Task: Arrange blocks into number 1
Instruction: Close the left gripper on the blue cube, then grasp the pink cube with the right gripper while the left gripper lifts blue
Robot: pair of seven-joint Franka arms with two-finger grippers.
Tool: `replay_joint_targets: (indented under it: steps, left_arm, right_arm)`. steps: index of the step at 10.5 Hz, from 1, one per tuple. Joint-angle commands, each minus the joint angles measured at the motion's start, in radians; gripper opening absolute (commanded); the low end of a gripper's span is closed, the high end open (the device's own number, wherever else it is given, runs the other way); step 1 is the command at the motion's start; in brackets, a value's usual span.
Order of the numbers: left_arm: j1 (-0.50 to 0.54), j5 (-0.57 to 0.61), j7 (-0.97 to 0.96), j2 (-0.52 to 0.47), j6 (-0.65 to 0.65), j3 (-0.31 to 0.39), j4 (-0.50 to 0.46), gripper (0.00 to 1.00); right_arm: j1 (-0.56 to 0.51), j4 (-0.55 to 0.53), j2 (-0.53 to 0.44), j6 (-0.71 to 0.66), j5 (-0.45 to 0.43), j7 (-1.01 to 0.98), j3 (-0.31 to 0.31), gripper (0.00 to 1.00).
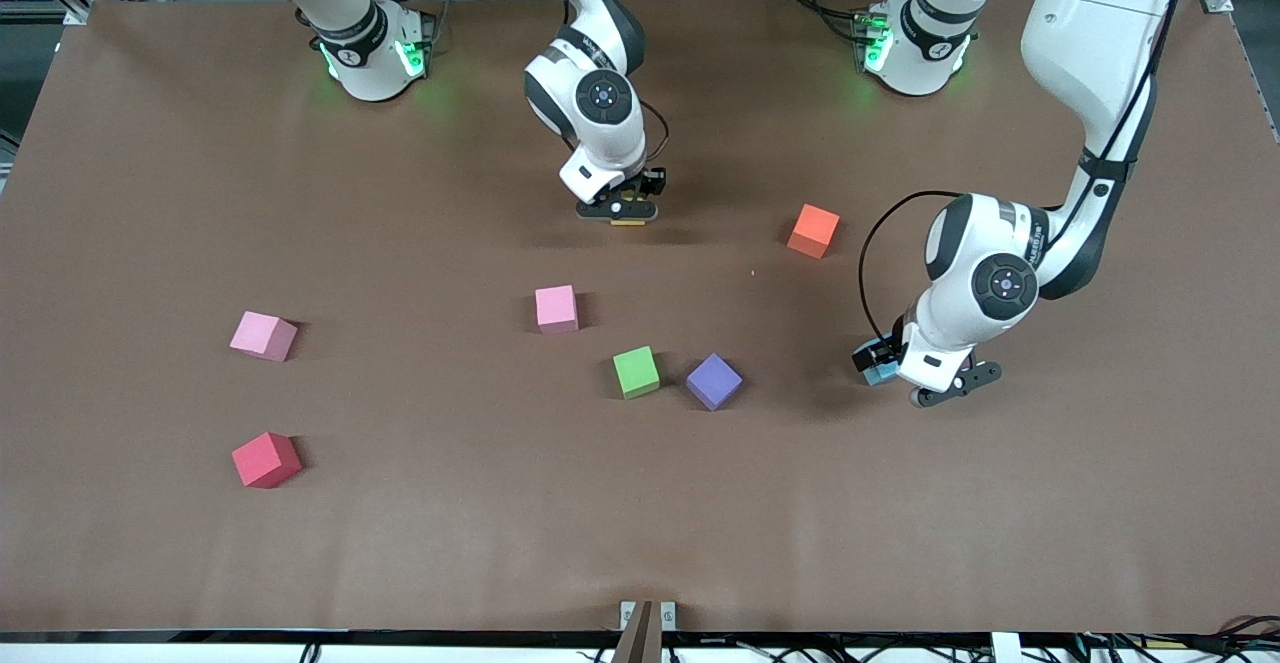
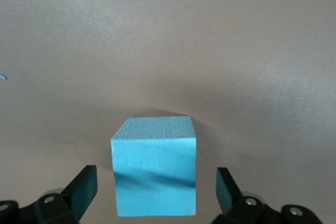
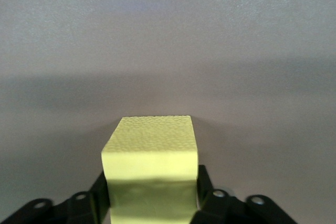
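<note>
— Blocks first: where do they lie, from the right arm's end of the table across?

— One pink block (image 1: 263, 335) sits at that end, with the red block (image 1: 266, 459) nearer the front camera than it. The second pink block (image 1: 556, 308) is around the middle of the brown table (image 1: 1000, 543).

— And your right gripper (image 1: 627, 213)?

— It is down at the tabletop, farther from the camera than that second pink block. My fingers (image 3: 203, 182) lie against both sides of the yellow block (image 3: 151, 166), closed on it with no gap showing.

— Carry on across.

— The green block (image 1: 636, 372) and the purple block (image 1: 714, 381) stand just beside each other, apart. The orange block (image 1: 813, 230) is farther from the camera, toward the left arm's end.

— Your left gripper (image 2: 156, 182)?

— Low over the table past the purple block. Its fingers (image 2: 84, 187) are spread wide on either side of the light blue block (image 2: 155, 169), with a clear gap at each side, so I have hold of nothing there.
</note>
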Motion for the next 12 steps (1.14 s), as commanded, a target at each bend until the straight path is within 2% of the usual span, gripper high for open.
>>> replay_joint_targets:
  steps: [1, 3, 5, 6, 7, 8, 9, 11, 12]
  left_arm:
    - [-0.022, 0.017, -0.05, 0.042, 0.004, 0.002, 0.045, 1.0]
    - [-0.028, 0.027, -0.052, 0.07, 0.004, 0.002, 0.05, 1.0]
    - [-0.028, 0.029, -0.041, 0.084, 0.004, 0.004, 0.053, 1.0]
    - [-0.028, 0.034, -0.038, 0.087, 0.004, 0.004, 0.052, 1.0]
    - [-0.028, 0.053, -0.038, 0.091, 0.004, 0.004, 0.053, 1.0]
    - [-0.028, 0.06, -0.037, 0.093, 0.004, 0.004, 0.053, 1.0]
    - [-0.027, 0.079, -0.035, 0.091, 0.004, 0.002, 0.053, 0.92]
    - [-0.027, 0.113, -0.034, 0.088, 0.004, 0.002, 0.053, 0.21]
    - [-0.027, 0.116, -0.02, 0.085, -0.001, 0.002, 0.052, 0.0]
  right_arm:
    - [-0.036, 0.025, -0.019, -0.017, -0.042, 0.003, 0.007, 1.0]
    - [-0.093, 0.024, -0.064, -0.021, -0.043, -0.025, 0.007, 1.0]
    - [-0.185, 0.024, -0.081, -0.037, -0.047, -0.164, 0.007, 1.0]
    - [-0.231, 0.028, -0.078, -0.037, -0.08, -0.241, 0.006, 1.0]
    - [-0.277, 0.054, -0.06, -0.035, -0.15, -0.332, 0.004, 1.0]
    - [-0.303, 0.096, -0.024, -0.035, -0.172, -0.392, 0.002, 1.0]
    - [-0.314, 0.142, 0.006, -0.034, -0.172, -0.407, -0.005, 1.0]
    - [-0.317, 0.182, 0.037, -0.021, -0.166, -0.406, -0.01, 1.0]
    - [-0.319, 0.179, 0.048, 0.003, -0.171, -0.411, -0.011, 1.0]
